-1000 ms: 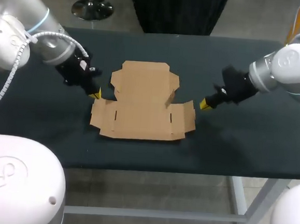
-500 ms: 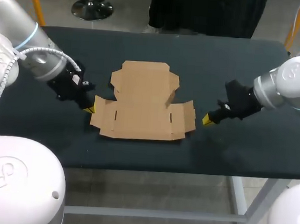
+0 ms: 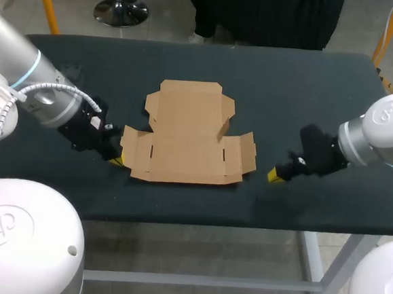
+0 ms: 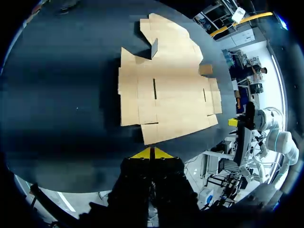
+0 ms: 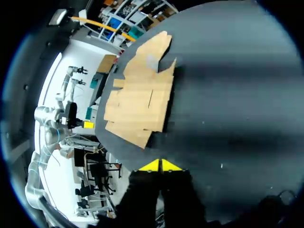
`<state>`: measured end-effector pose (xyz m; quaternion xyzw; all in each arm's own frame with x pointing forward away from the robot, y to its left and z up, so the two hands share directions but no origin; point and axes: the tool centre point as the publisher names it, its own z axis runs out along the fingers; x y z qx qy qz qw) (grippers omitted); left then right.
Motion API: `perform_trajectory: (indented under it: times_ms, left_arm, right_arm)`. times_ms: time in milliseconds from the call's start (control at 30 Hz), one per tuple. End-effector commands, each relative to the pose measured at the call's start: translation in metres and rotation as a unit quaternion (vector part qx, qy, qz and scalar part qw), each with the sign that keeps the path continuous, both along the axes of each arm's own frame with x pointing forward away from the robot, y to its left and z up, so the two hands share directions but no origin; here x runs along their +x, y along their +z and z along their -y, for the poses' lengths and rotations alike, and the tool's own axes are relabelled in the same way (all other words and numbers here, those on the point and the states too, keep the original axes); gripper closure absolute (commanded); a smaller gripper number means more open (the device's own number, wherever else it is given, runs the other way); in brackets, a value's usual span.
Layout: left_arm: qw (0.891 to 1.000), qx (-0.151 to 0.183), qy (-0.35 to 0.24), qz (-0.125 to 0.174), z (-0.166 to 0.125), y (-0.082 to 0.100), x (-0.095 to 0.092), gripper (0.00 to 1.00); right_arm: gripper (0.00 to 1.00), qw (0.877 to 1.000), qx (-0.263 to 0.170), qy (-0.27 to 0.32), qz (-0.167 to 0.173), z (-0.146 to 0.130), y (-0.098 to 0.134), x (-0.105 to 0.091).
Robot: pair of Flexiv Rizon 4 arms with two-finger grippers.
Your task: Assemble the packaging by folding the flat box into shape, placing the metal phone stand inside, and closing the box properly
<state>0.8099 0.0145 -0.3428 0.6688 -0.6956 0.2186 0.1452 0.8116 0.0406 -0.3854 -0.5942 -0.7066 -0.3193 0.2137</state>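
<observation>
Cardboard box flat, unfolded, empty on dark table; left fingers and right fingers closed, empty.

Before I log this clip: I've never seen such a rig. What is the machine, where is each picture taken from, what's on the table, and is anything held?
The machine is two robot arms at a dark table: the left arm and the right arm. The head view looks down from above and behind them. The two round pictures come from a camera on each wrist, looking along its fingers. On the table lies one flat cardboard box, unfolded, one small flap seeming to stand up. The left gripper sits close beside the box's near left corner; the right gripper is apart from its right edge. In each wrist view the yellow tips are pressed together, holding nothing.
</observation>
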Motion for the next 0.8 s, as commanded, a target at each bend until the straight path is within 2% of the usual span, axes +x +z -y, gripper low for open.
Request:
perform_trajectory:
  times_ms: [33, 300, 800]
  left_arm:
    - [1.000, -0.004, 0.008, 0.001, 0.000, -0.006, -0.010, 1.00]
    - [0.999, -0.018, 0.017, -0.025, -0.002, -0.026, -0.015, 1.00]
    - [0.998, -0.024, 0.021, -0.054, 0.000, -0.044, -0.012, 1.00]
  right_arm:
    - [1.00, 1.000, 0.006, -0.004, 0.006, -0.002, -0.007, -0.006]
    - [1.00, 1.000, 0.011, 0.001, -0.002, -0.015, -0.020, -0.007]
    - [1.00, 1.000, 0.011, 0.018, -0.008, -0.046, -0.032, 0.007]
